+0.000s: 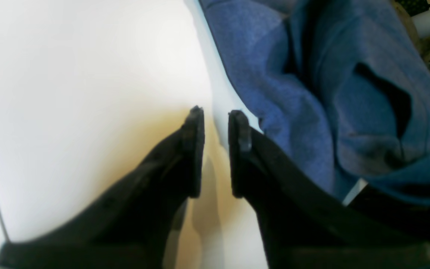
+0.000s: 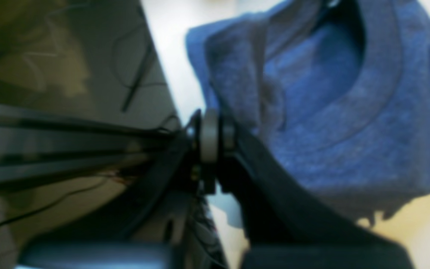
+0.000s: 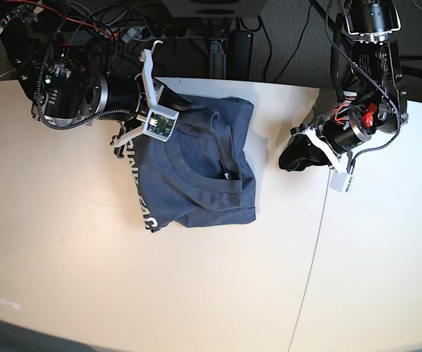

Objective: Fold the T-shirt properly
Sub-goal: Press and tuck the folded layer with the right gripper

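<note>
Nearest you on the white surface (image 3: 196, 293), the T-shirt (image 3: 196, 176) lies bunched in a rough fold, collar showing and white lettering along its left edge. Your right claw (image 2: 210, 136) sits at the shirt's upper left edge — jaws pressed fully together, fabric draped against them. Your left claw (image 1: 216, 149) rests just beside the shirt, jaws slightly parted — gripping nothing.
</note>
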You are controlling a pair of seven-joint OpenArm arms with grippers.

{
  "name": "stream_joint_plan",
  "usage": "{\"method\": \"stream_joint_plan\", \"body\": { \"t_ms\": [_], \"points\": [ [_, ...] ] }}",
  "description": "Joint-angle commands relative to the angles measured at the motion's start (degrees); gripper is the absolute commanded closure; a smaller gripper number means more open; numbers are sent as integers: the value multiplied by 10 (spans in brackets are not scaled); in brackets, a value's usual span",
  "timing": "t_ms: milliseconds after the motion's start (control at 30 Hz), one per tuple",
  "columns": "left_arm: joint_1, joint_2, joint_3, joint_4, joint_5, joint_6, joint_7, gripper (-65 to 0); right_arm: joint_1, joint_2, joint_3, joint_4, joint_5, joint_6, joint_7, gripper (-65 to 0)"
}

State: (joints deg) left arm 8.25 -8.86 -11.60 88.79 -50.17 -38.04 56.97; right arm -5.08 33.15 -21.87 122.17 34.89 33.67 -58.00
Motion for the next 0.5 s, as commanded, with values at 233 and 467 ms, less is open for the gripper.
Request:
{"method": "stream_joint_plan", "body": {
  "t_ms": [233, 467],
  "points": [
    [-7, -5, -1, 11, -23, -20, -10, -151, 5, 3, 3, 12, 29, -7, 6, 0],
    [-7, -5, -1, 11, -23, -20, -10, -151, 20, -2, 4, 12, 21, -6, 64, -279]
  ]
}}
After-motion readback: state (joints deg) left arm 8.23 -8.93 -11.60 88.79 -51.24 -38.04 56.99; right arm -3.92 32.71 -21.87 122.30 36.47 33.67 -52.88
